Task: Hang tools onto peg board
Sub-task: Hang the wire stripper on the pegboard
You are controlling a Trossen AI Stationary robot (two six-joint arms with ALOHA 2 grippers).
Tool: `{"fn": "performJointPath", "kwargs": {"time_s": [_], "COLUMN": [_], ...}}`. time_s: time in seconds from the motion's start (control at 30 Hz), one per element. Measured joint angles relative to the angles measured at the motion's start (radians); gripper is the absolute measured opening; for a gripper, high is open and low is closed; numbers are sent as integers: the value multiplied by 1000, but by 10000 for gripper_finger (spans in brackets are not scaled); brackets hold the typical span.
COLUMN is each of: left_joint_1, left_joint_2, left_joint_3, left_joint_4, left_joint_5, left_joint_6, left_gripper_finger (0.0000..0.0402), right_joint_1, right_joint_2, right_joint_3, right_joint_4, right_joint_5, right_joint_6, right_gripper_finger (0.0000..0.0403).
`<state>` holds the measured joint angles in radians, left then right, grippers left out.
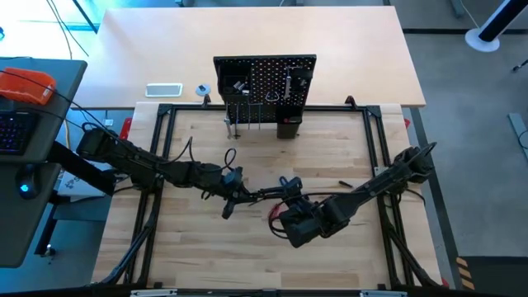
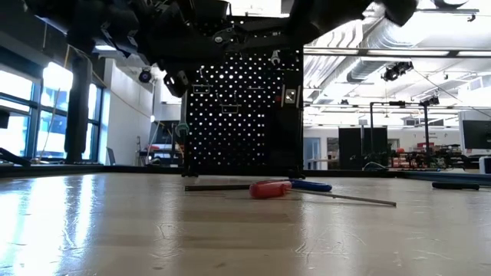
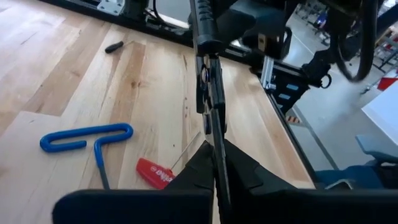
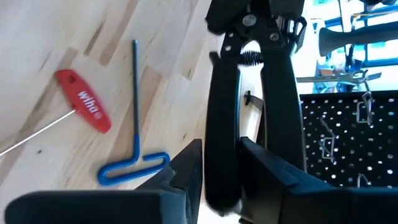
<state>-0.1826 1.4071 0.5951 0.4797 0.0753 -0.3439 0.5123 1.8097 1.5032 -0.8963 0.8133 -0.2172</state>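
Black pliers hang above the table between my two grippers. My left gripper is shut on their head end. My right gripper is shut on a handle. In the high view both meet mid-table, left gripper, right gripper. A blue T hex key and a red-handled screwdriver lie flat on the wood beneath. The peg board stands upright at the far edge with tools on its hooks. My left gripper pinches the pliers' thin head end between its two fingers, seen edge-on. The pliers run straight away from the fingers, along them, clear of the table. My right gripper has one black handle between its two fingers, near that handle's free end, coming in slanting from above. The other handle passes outside the finger. The pliers run on away from the fingers, lifted clear.
A small black tool lies on the wood toward the right. A black frame borders the wooden work surface. Bare wood lies between the grippers and the peg board.
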Motion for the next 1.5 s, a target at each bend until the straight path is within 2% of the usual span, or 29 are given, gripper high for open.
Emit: {"fn": "performJointPath", "kwargs": {"time_s": [0.27,0.43,0.63,0.87,1.1,1.17,1.3,1.5], "left_joint_1": [-3,-4,-3,-2,-2,-2,-9,-30], "left_joint_2": [0,0,1,1,2,2,-3,-40], "left_joint_3": [-7,-7,-6,-5,-5,-5,-5,10], "left_joint_4": [-15,-14,-16,-14,-62,-75,-77,-182], "left_joint_5": [12,4,-9,-10,-35,-36,-36,-93], "left_joint_6": [7,6,1,1,14,27,48,89], "left_gripper_finger": [0,0,0,0,0,0,0,0], "right_joint_1": [27,36,48,56,40,8,-65,-146], "right_joint_2": [-36,-41,-51,-106,-158,-169,-168,-168], "right_joint_3": [-4,-3,-2,0,0,1,1,1], "right_joint_4": [-89,-86,-64,-162,-51,-1,85,143], "right_joint_5": [-3,-9,-63,-137,-140,-182,-365,-404], "right_joint_6": [82,112,139,297,361,377,370,361], "right_gripper_finger": [94,94,94,94,94,94,94,94]}}
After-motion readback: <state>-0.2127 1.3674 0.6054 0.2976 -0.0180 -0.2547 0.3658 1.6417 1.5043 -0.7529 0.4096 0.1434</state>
